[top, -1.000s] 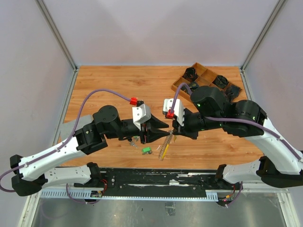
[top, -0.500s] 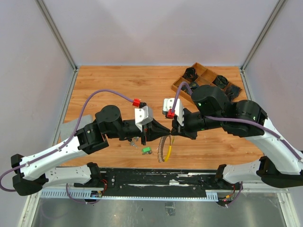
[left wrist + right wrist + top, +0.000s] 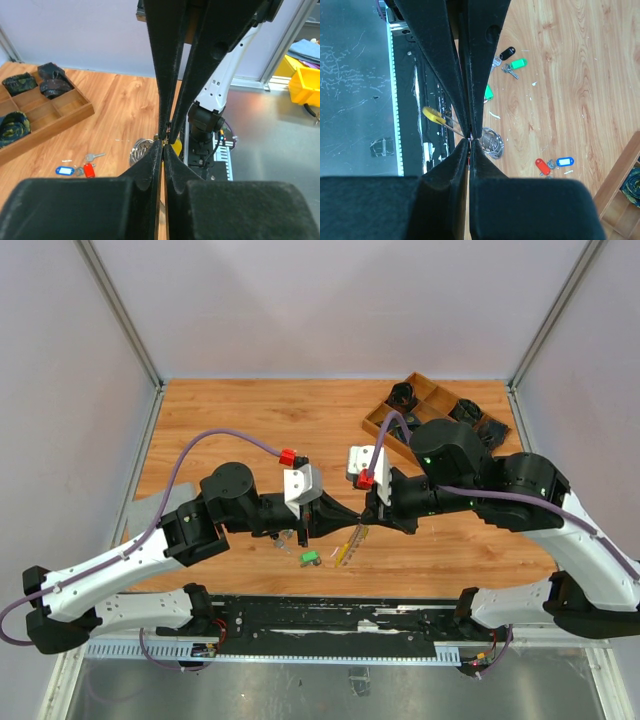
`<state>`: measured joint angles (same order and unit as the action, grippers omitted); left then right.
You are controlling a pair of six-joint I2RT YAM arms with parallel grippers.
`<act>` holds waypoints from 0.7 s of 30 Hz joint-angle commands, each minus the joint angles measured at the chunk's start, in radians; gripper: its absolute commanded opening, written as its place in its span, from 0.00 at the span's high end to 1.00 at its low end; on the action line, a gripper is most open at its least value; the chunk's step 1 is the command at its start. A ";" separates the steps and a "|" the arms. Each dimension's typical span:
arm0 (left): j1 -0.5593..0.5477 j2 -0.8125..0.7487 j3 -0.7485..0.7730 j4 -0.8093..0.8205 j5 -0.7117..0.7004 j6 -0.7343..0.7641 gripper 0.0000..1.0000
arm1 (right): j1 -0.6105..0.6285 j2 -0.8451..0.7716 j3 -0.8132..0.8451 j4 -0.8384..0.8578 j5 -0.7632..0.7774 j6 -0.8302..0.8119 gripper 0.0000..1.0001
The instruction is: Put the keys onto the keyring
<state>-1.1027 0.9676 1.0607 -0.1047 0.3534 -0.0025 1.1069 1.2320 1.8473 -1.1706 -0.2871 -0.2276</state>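
Keyring [image 3: 350, 540]: light, springy, slippery wire, likely best pinched near its yellow piece [image 3: 434, 116]. Right gripper [image 3: 367, 518] clamped on it; left gripper [image 3: 337, 515] nearly closed alongside, hold cannot be told.

The top camera looks down from behind the arms; the 2 wrist cameras sit close along their fingers [image 3: 141, 174], sharing the red-tagged key [image 3: 89, 170].

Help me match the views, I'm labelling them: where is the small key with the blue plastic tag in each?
Top external: not visible.
Left wrist: the small key with the blue plastic tag lies lower left on the table, beside a red-tagged key.
Right wrist: the key lies lower right, beside the same red-tagged key.
Shared landmark: the wooden compartment tray, seen in all three.
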 commanded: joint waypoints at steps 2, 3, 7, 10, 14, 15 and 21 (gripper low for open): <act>-0.005 -0.008 0.024 0.017 0.006 0.007 0.99 | 0.014 -0.026 -0.004 0.063 -0.002 0.017 0.99; -0.006 -0.010 0.023 0.018 0.004 0.007 0.99 | 0.014 -0.028 -0.010 0.071 0.002 0.020 0.99; -0.005 -0.029 0.012 0.041 -0.011 -0.002 0.99 | 0.014 -0.071 -0.052 0.124 0.029 0.020 0.81; -0.005 -0.064 -0.013 0.086 -0.038 -0.025 0.99 | 0.014 -0.138 -0.116 0.208 0.060 0.020 0.69; -0.006 -0.103 -0.045 0.159 -0.040 -0.067 0.99 | 0.014 -0.238 -0.233 0.355 0.112 0.030 0.59; -0.005 -0.109 -0.052 0.178 -0.036 -0.079 0.99 | 0.014 -0.264 -0.263 0.392 0.117 0.035 0.58; -0.005 -0.136 -0.088 0.278 -0.018 -0.132 1.00 | 0.015 -0.393 -0.440 0.636 0.106 0.096 0.54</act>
<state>-1.1027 0.8551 0.9936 0.0387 0.3260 -0.0864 1.1088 0.9012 1.4990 -0.7658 -0.1974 -0.1921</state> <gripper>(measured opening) 0.012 0.444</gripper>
